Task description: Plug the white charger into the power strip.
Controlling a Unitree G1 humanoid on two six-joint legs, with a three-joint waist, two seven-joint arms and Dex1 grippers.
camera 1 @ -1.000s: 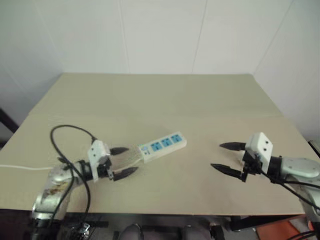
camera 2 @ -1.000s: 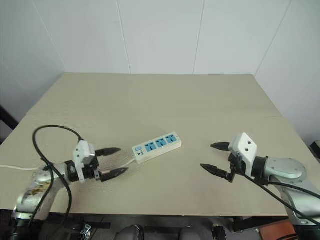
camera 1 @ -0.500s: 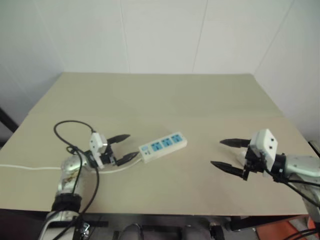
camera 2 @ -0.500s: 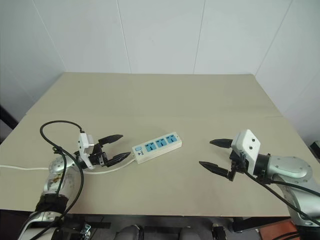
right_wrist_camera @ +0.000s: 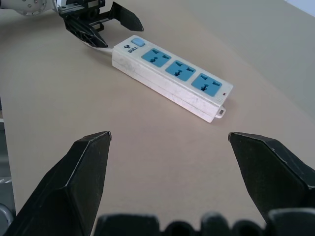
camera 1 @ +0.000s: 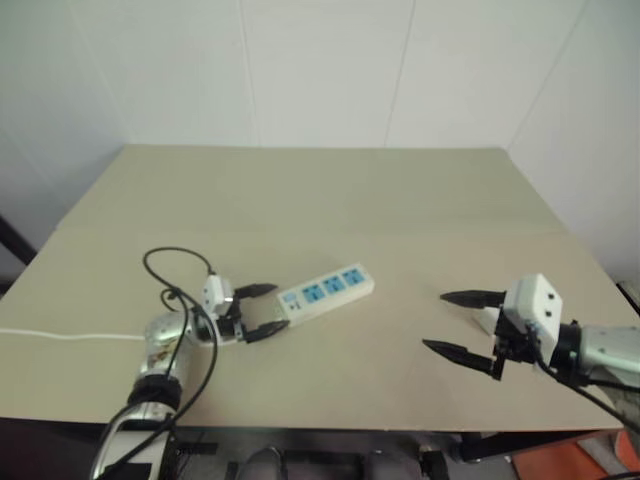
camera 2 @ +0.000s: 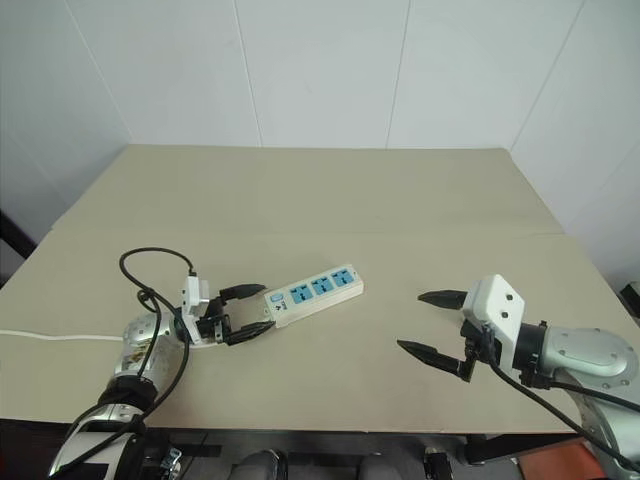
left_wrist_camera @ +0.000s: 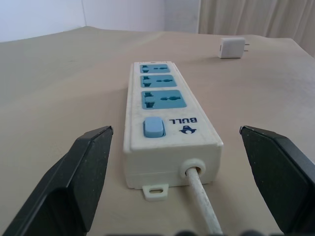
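Observation:
The power strip (camera 1: 325,290), a white bar with three blue sockets, lies at an angle left of the table's middle. Its switch end (left_wrist_camera: 152,128) and white cord (left_wrist_camera: 202,206) face my left gripper (camera 1: 278,307). That gripper is open and level with the table. Its black fingers (left_wrist_camera: 83,172) stand on either side of the switch end, with a gap on both sides. In the left wrist view the white charger (left_wrist_camera: 232,47) lies on the table beyond the strip's far end, its prongs sideways. My right gripper (camera 1: 434,320) hovers open at the right, well apart from the strip, pointing toward it.
The strip's white cord (camera 1: 50,335) trails to the table's left edge. A black cable loop (camera 1: 165,265) arches over my left arm. The beige table (camera 1: 330,190) meets white walls at the back and right.
My left gripper has slid right and lower, from short of the strip to flanking its switch end. My right gripper has drifted slightly back toward the near edge. Both stay open.

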